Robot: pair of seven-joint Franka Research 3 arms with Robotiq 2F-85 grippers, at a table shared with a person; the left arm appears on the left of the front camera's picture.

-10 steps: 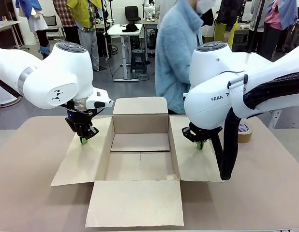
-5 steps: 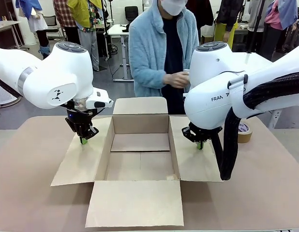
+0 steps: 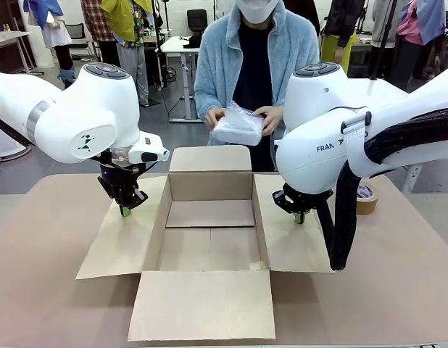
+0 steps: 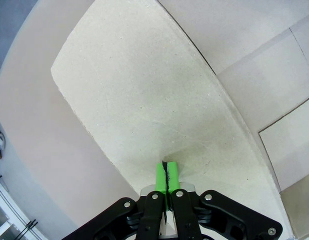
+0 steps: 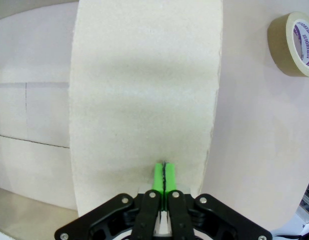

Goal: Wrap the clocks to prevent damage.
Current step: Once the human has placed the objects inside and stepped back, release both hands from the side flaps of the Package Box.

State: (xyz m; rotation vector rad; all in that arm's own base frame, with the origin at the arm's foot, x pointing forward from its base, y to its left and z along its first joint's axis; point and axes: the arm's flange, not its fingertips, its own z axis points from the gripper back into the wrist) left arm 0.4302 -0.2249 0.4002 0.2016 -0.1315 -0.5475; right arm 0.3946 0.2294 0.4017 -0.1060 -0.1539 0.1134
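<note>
Front view: half a second ago the person at 12 o'clock had only one hand in view, at the waist, with no bundle to be seen. Now the person's hands (image 3: 270, 114) hold the wrapped clocks (image 3: 238, 127), a whitish pillow of bubble wrap, in the air just beyond the far flap of the cardboard box (image 3: 209, 186). The box, both arms and the tape roll (image 3: 366, 198) lie as they did. The box sits open on the worktop (image 3: 35, 275) with its flaps spread flat. The left arm (image 3: 79, 123) points its left jaws down onto the flap at the box's 9 o'clock. The right arm (image 3: 333, 145) sets its right jaws on the flap at 3 o'clock. Both pairs are closed and hold nothing. The tape roll lies farther out at 3 o'clock, partly behind the right arm.

Left wrist view: the green pads (image 4: 161, 175) are pressed together with only a dark seam between them. Their tips are against the pale flap (image 4: 144, 100), and nothing is gripped. The box interior lies toward 3 o'clock.

Right wrist view: the pads (image 5: 158, 177) are likewise closed flat on each other and empty, with their tips on the flap (image 5: 144, 75). The tape roll (image 5: 294, 45) lies at 2 o'clock on bare worktop, well apart from the flap.
</note>
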